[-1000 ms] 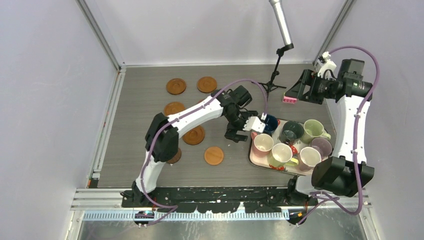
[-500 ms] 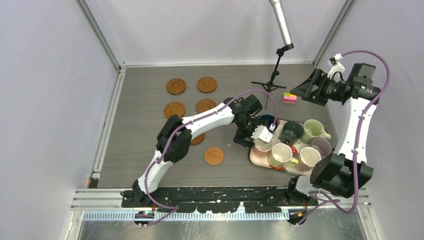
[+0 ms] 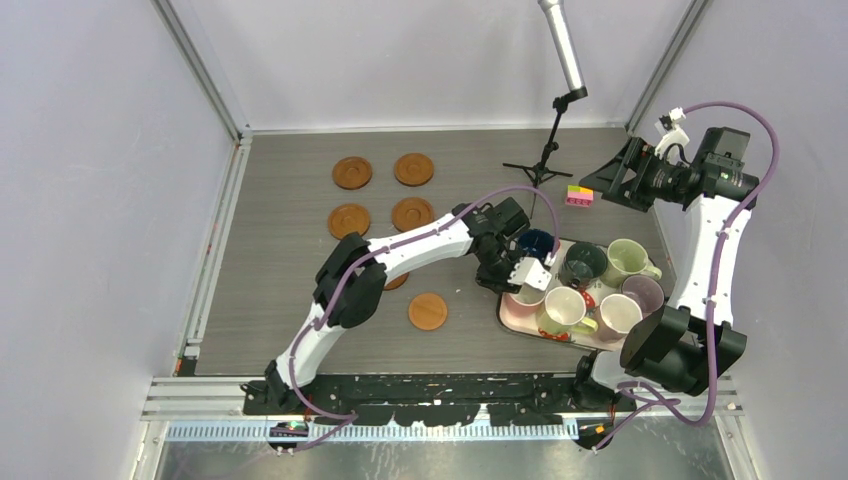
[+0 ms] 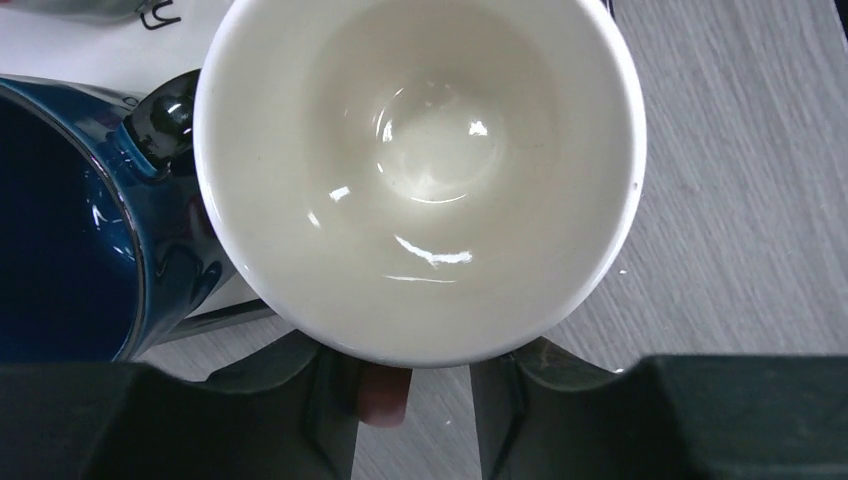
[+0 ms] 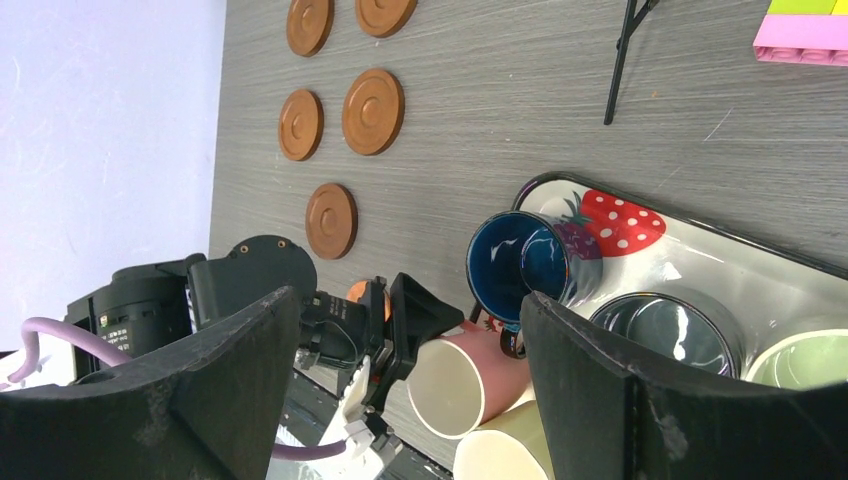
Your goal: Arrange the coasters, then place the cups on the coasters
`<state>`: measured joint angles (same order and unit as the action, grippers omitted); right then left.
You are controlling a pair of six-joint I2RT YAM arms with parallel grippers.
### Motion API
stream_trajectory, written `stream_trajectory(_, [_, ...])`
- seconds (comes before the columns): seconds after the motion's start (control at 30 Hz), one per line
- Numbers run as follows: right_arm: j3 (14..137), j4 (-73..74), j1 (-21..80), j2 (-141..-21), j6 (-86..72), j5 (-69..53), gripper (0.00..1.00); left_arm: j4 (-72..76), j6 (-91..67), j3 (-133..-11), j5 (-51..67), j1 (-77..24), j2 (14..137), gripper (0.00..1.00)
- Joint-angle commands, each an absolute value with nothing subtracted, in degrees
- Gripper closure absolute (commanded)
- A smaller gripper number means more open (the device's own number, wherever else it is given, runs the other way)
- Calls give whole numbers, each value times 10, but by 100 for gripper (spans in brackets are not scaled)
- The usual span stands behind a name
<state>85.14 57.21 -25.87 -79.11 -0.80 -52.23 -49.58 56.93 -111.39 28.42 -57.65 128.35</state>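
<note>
Several brown coasters lie on the left half of the table, one partly under my left arm. The cups stand crowded on the strawberry-print tray. The pink cup is at the tray's left edge, next to the dark blue cup. My left gripper reaches in low at the pink cup. Its fingers straddle the pink handle; one finger is against it, the other a gap away. My right gripper hangs open and empty high over the back right.
On the tray also stand dark grey, light green, purple, pale yellow and cream-pink cups. A black stand and a pink-yellow block sit at the back. Walls close in on the left, right and back.
My left gripper moved from the blue cup to the pink cup and its jaws narrowed around the handle. The right arm drew back to the right, then held still.
</note>
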Motion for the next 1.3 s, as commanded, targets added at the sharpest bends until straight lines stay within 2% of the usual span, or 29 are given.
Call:
stream_trajectory(0.0, [845,554,-258,-772,-18,-537,15,-477,511,-1113,290,-583,1248,60])
stream_trajectory(0.2, [842,552,-258,-769,-18,-534,15,-452,434,-1094,312,-582,1225,73])
stream_trajectory(0.47, [830,551,-258,-771,-13,-532,15,-414,338,-1040,309,-582,1146,100])
stream_trajectory(0.77, [810,552,-258,-771,-4,-535,16,-387,218,-989,253,-548,1034,100])
stream_trajectory(1.03, [785,557,-215,-763,22,-479,16,-286,107,-894,112,-369,915,100])
stream_trajectory(1.27, [777,539,-134,-766,27,-400,16,-176,48,-849,-24,-210,915,100])
